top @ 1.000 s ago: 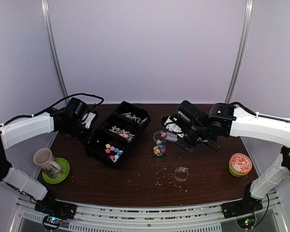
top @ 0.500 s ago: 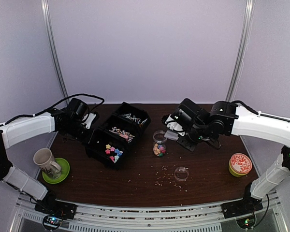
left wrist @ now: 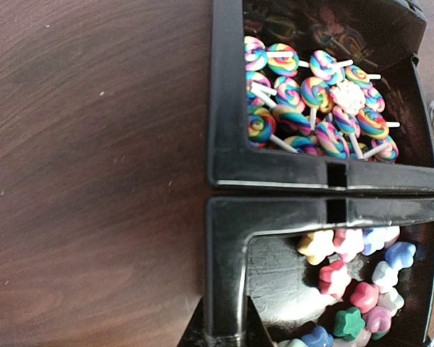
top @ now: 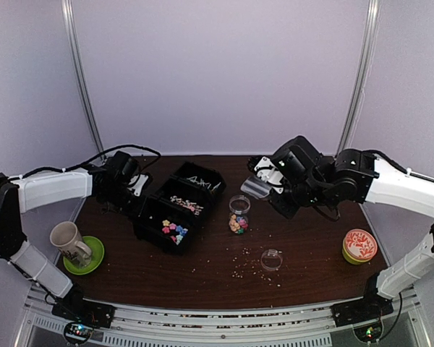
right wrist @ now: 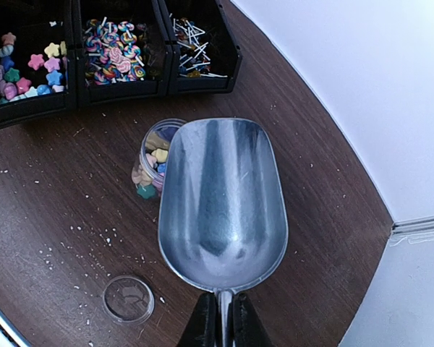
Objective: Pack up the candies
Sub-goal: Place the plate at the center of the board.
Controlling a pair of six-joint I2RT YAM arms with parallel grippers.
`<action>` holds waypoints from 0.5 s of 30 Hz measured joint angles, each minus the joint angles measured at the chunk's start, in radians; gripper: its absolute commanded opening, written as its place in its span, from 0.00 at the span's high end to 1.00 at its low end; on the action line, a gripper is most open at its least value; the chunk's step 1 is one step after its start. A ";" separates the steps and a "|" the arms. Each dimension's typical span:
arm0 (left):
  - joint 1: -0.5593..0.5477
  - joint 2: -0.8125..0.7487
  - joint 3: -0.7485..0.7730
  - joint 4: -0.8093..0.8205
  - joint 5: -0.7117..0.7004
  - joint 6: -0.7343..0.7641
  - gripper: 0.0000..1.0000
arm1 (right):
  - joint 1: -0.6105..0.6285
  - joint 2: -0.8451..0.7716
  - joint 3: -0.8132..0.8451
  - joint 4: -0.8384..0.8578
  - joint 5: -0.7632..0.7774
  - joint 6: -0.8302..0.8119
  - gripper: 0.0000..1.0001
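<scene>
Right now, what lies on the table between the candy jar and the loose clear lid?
Only scattered pale crumbs on the bare wooden table, nothing else; the top view shows that stretch best.

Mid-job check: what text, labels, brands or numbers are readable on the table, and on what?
No readable text in any view.
Red-and-white top of the green tub: a pattern, too small to tell whether it holds letters.
Clear lid: a faint embossed mark, unreadable.
Mug: a dark design on its side, unreadable.
Black bins, scoop: no print shows.
</scene>
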 measured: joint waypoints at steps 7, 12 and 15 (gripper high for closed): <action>-0.002 0.036 -0.026 0.079 0.005 -0.059 1.00 | 0.000 -0.016 -0.041 0.023 -0.021 -0.001 1.00; -0.006 0.031 -0.064 0.116 0.006 -0.125 0.97 | 0.000 -0.036 -0.050 0.037 -0.026 -0.008 1.00; -0.013 0.013 -0.101 0.139 0.002 -0.161 0.97 | 0.000 -0.046 -0.050 0.042 -0.029 -0.016 1.00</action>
